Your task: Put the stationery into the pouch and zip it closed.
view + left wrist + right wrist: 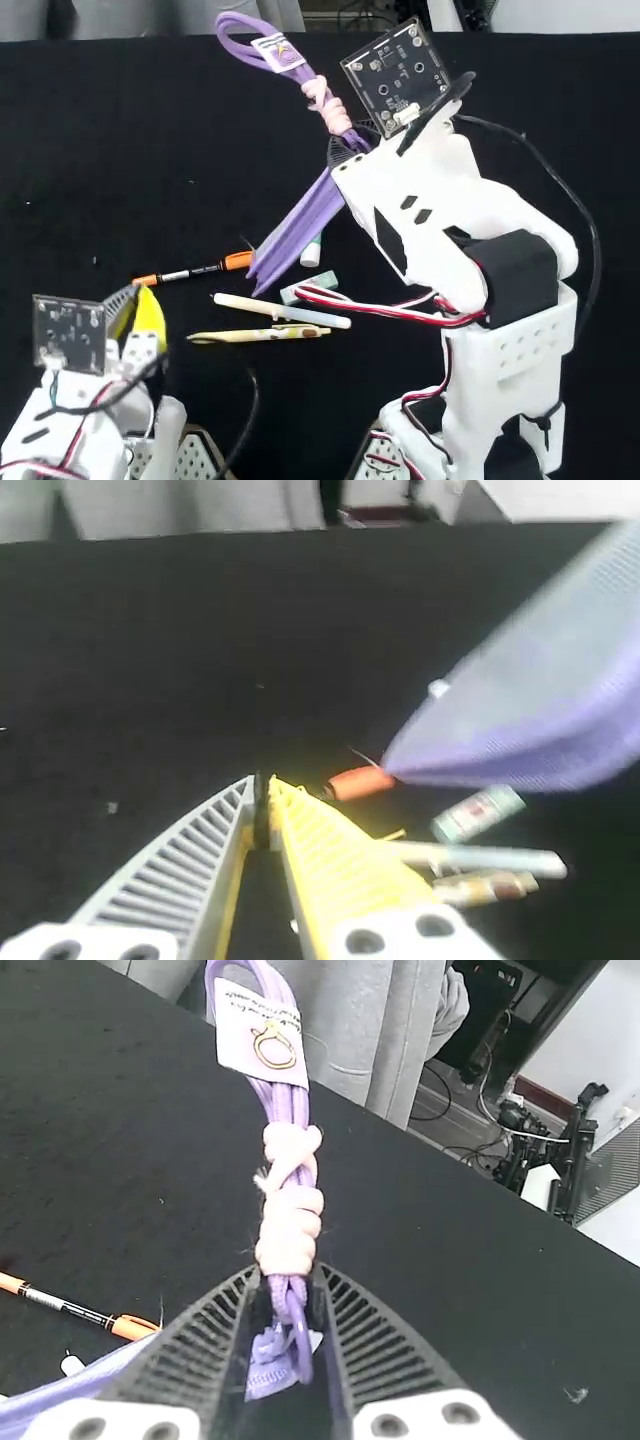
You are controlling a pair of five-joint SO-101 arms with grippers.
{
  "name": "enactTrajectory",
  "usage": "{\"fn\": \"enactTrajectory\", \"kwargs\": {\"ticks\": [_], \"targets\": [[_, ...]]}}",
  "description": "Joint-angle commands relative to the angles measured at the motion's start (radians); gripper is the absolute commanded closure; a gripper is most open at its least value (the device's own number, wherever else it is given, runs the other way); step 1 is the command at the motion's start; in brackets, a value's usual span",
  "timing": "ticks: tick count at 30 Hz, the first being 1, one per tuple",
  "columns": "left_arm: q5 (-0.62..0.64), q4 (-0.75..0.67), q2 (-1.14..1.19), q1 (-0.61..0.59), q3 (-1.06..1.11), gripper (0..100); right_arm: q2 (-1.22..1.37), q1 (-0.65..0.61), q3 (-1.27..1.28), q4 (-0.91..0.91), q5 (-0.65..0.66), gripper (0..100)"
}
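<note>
Right gripper [287, 1280] clamps pouch [300, 225] aloft | left gripper [262, 788] raised, seemingly closed

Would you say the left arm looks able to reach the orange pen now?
Probably yes: the left gripper is well above the orange pen, nothing between them; the right gripper holds the pouch up near its far end.

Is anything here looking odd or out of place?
The purple pouch is held up at a slant, pinched just below its pink cord in the right gripper, while the pens lie scattered on the black table, outside it.
</note>
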Motion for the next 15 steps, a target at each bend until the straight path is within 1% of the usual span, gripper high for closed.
{"fn": "enactTrajectory", "kwargs": {"ticks": [1, 5, 8, 12, 15], "targets": [[-0.057, 0.106, 0.011, 0.143, -0.13, 97, -0.027, 0.018, -0.005, -0.035, -0.005, 98.7], [-0.103, 0.176, 0.011, 0.274, -0.168, 97, -0.027, 0.018, -0.005, -0.035, -0.005, 98.7], [-0.137, 0.175, 0.011, 0.321, -0.14, 97, -0.027, 0.018, -0.005, -0.035, -0.005, 98.7], [-0.169, 0.15, 0.011, 0.38, -0.131, 97, -0.027, 0.018, -0.005, -0.032, -0.005, 98.7], [-0.166, 0.077, 0.011, 0.467, -0.081, 97, -0.027, 0.018, -0.004, -0.031, -0.005, 98.7]]}}
